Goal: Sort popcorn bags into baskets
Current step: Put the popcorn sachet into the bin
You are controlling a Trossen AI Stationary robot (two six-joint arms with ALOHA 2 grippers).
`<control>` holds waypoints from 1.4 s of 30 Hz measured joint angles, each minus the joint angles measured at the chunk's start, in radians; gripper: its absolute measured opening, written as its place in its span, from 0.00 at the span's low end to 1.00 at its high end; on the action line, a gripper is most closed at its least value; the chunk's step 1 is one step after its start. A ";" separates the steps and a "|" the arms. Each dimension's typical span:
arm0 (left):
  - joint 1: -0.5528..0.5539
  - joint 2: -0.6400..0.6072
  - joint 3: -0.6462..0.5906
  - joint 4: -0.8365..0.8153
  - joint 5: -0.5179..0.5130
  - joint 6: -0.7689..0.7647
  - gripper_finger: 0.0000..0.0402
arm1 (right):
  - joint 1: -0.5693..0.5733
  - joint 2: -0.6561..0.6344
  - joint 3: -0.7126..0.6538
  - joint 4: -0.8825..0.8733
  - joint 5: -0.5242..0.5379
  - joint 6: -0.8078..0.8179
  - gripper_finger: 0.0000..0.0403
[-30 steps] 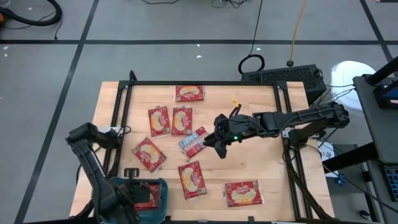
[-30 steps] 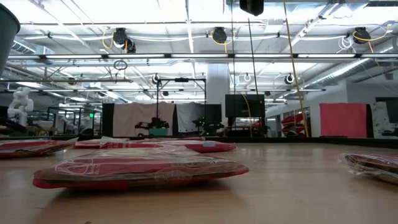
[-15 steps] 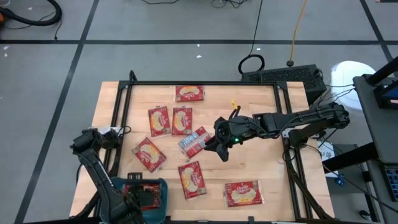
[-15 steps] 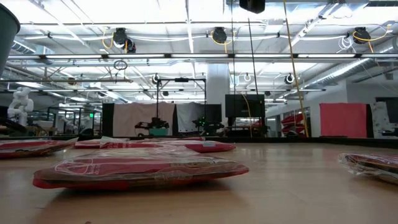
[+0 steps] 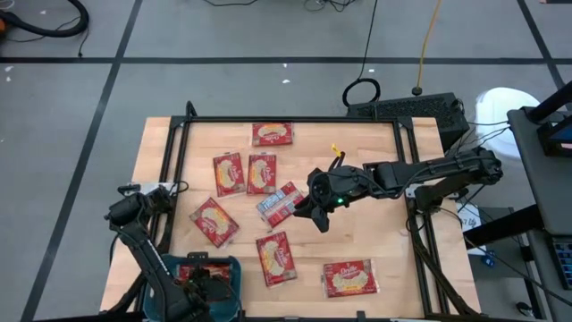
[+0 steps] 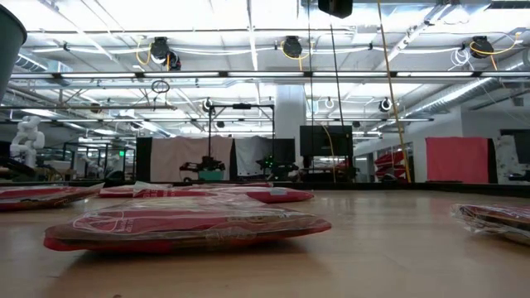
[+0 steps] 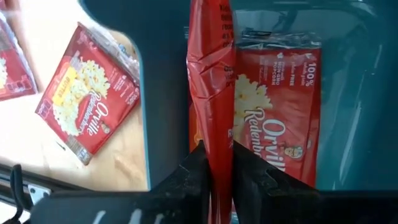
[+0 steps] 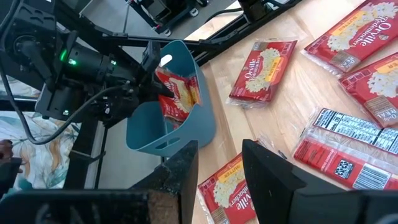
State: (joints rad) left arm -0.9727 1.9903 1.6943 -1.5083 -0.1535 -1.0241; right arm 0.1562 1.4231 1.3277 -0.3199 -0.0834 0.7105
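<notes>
Your left gripper (image 7: 216, 163) is down inside the teal basket (image 5: 234, 271) at the near-left corner of the table (image 5: 375, 206), and its jaws are clamped on a red popcorn bag (image 7: 210, 93) held on edge between the fingers. A second packet (image 7: 277, 118) lies flat on the basket floor just beside it, label up. From the right wrist view you can see that same held bag (image 8: 178, 93) standing in the basket (image 8: 180, 134) with the left gripper (image 8: 151, 85) at the basket's rim. Your right gripper (image 5: 304, 207) hovers over the middle of the table, right beside a packet showing its blue-white side (image 5: 278, 204); its jaws stand apart with nothing between them. The other packets are spread on the wood: one at the far edge (image 5: 273, 134), two side by side left of centre (image 5: 229, 173) (image 5: 262, 173), one tilted toward the left rail (image 5: 214, 222), one near the front beside the basket (image 5: 277, 258), and one at the near right (image 5: 349, 278). From the low view you see a packet lying flat in the foreground (image 6: 186, 223) and others behind it, and the tip of your right gripper at the top edge.
</notes>
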 joint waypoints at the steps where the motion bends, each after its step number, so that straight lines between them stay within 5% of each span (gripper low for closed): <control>1: -0.002 0.000 0.000 -0.002 0.000 -0.008 0.16 | 0.000 0.000 0.000 0.000 0.000 0.000 0.29; 9: -0.003 -0.002 -0.006 -0.062 0.000 -0.017 0.33 | 0.000 0.000 0.000 0.000 0.000 -0.015 0.29; 29: -0.029 -0.099 -0.006 -0.002 0.048 -0.166 0.47 | 0.001 0.000 0.000 0.000 0.003 -0.015 0.29; 42: 0.022 -0.361 -0.006 -0.007 -0.177 -0.315 0.37 | -0.004 0.000 0.000 0.000 0.004 -0.045 0.29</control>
State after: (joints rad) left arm -0.9507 1.6292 1.6878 -1.5149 -0.3308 -1.3395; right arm 0.1520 1.4231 1.3277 -0.3202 -0.0792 0.6659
